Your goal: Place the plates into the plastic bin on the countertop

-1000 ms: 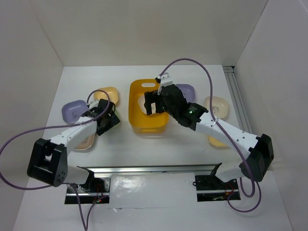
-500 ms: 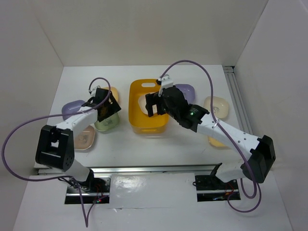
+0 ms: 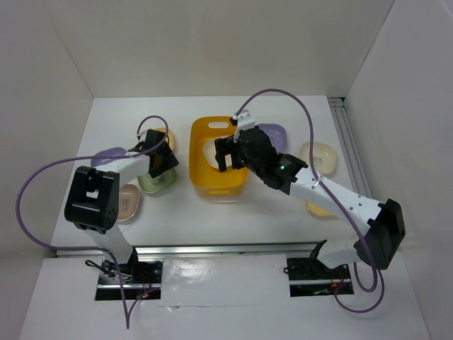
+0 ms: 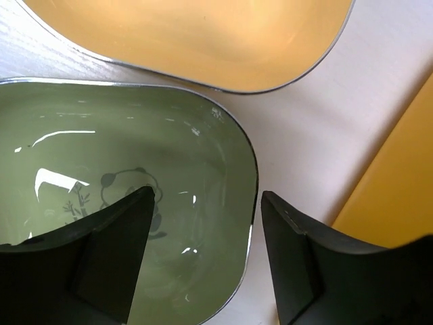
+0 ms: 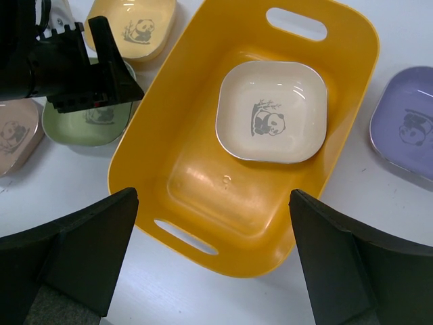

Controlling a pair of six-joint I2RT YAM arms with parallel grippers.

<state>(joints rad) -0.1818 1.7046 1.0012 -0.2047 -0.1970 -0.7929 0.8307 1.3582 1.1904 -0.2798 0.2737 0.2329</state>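
1. From above: the plastic bin (image 3: 219, 185) sits in the middle of the countertop (image 3: 212, 212). The green plate (image 3: 157, 183) lies at 9 o'clock from it. The left gripper (image 3: 160, 164) is right over that plate. The right gripper (image 3: 228, 151) hangs above the bin.
2. Left wrist view: the left pincer is open and holds nothing. One finger is over the inside of the green plate, and the other is outside its edge at 3 o'clock. I think this is the grab step. Next it must pinch the rim and lift.
3. Right wrist view: the right pincer is wide open and empty. One cream plate (image 5: 272, 112) lies in the bin at 1 o'clock. The right arm may need to make room.
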